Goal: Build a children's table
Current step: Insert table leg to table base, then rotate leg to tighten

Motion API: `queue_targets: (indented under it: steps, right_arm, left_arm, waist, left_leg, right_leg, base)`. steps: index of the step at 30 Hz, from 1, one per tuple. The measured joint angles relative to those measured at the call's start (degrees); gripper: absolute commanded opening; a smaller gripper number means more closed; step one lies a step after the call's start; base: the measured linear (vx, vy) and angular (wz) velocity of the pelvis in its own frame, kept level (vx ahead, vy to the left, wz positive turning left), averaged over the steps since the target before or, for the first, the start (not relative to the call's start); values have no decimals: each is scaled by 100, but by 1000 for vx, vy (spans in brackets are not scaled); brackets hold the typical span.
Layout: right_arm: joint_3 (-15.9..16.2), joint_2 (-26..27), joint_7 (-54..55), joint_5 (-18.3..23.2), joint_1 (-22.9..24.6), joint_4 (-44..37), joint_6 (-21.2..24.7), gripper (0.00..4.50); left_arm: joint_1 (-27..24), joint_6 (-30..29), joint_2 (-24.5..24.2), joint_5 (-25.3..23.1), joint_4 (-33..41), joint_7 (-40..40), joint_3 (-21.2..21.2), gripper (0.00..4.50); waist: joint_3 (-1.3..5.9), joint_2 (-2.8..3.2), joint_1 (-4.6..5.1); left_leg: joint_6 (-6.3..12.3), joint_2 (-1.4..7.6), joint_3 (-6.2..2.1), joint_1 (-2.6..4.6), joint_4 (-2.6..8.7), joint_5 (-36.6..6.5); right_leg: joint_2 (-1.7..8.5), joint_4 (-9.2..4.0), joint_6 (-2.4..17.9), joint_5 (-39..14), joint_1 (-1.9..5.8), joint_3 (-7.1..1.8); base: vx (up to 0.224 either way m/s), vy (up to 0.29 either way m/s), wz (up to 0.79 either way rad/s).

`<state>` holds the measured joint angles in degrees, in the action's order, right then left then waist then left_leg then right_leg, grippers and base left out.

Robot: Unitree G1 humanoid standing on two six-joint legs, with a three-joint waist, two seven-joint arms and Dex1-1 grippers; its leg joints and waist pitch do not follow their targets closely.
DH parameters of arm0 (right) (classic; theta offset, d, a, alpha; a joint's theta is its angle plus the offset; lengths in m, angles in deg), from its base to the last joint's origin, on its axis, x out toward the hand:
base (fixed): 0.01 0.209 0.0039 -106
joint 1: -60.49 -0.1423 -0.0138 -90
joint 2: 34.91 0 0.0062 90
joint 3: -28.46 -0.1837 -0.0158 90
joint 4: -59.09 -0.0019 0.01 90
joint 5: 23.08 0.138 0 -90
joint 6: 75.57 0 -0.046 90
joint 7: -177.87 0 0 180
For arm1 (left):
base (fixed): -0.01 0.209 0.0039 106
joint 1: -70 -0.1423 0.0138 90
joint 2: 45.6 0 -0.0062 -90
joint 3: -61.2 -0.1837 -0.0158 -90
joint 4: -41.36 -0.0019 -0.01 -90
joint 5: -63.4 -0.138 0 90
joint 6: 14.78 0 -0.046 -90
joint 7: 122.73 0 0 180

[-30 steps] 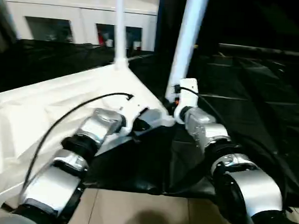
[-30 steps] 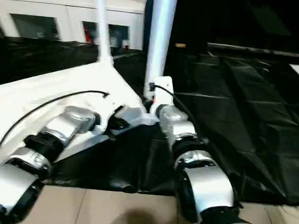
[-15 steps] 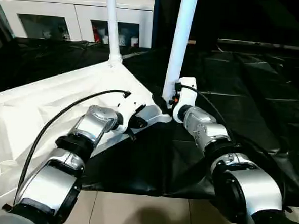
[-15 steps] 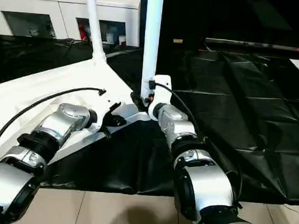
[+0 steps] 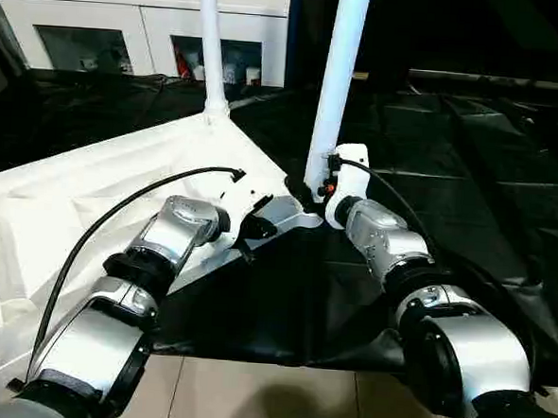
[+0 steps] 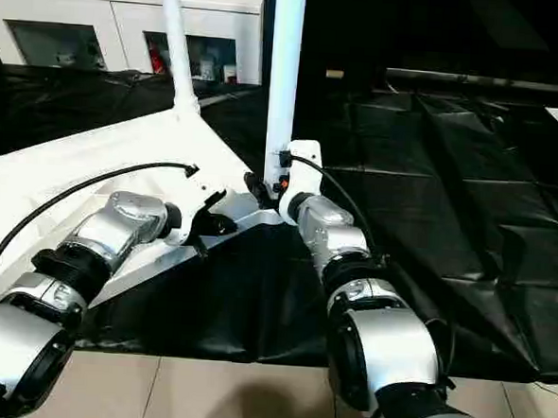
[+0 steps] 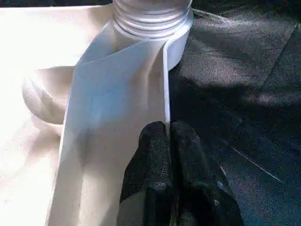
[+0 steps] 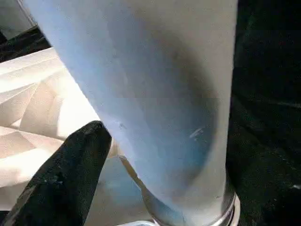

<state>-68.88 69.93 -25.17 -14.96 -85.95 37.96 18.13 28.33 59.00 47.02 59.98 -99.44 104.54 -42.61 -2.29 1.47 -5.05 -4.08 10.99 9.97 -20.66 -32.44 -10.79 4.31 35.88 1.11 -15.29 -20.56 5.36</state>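
The white tabletop (image 5: pixel 91 188) lies underside up on a black sheet. Two white legs stand upright in its corner sockets, one near (image 5: pixel 339 80) and one farther back (image 5: pixel 210 44). My left gripper (image 5: pixel 249 231) is shut on the tabletop's thin rim just beside the near corner socket (image 7: pixel 150 14); its two fingertips (image 7: pixel 157 136) pinch the rim's edge. My right gripper (image 5: pixel 304 187) is open at the foot of the near leg (image 8: pixel 155 94). One black finger (image 8: pixel 70 183) stands beside the tube, and the other is hidden behind it.
A black plastic sheet (image 5: pixel 452 163) covers the work table under and right of the tabletop. A white cabinet with glass doors (image 5: pixel 139 11) stands at the back left. Bare tile floor (image 5: pixel 267 403) shows at the near edge. A black cable (image 5: pixel 138 196) arcs over my left forearm.
The head camera has shifted, so the whole picture has moved. Both arms stay at the near corner, the left still gripping the rim. The right gripper's fingers have eased apart around the leg.
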Motion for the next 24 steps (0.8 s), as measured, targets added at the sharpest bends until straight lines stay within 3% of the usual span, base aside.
queue_targets:
  steps: [2,16,23,24]
  right_arm:
    - [21,-43,-88,-85,-8,1,-37,395]
    - [451,-499,-1713,-385,-1,-46,-72,395]
    - [551,-757,-2422,-427,124,-128,-105,395]
    - [549,-767,-2449,-426,139,-128,-100,362]
  left_arm:
    - [0,21,-14,-1,47,38,1,0]
    - [-161,129,-268,-20,331,565,-43,0]
    - [-345,141,-422,-17,674,982,-115,0]
    - [-352,140,-428,-20,687,999,-127,0]
  waist:
    - [1,-1,-4]
    - [-1,-3,-12]
    - [-1,-3,-33]
    - [-1,-2,-36]
  left_leg:
    - [16,1,0,-48,-16,10]
    - [37,8,-1,-81,-40,4]
    - [84,18,-6,-164,-164,-24]
    - [84,18,-6,-164,-169,-24]
  right_leg:
    - [1,20,-3,3,-51,1]
    - [1,41,-5,4,-80,10]
    - [10,117,0,2,-138,9]
    - [11,120,0,4,-138,8]
  base:
    - [0,0,0]
    - [0,0,0]
    - [0,0,0]
    - [0,0,0]
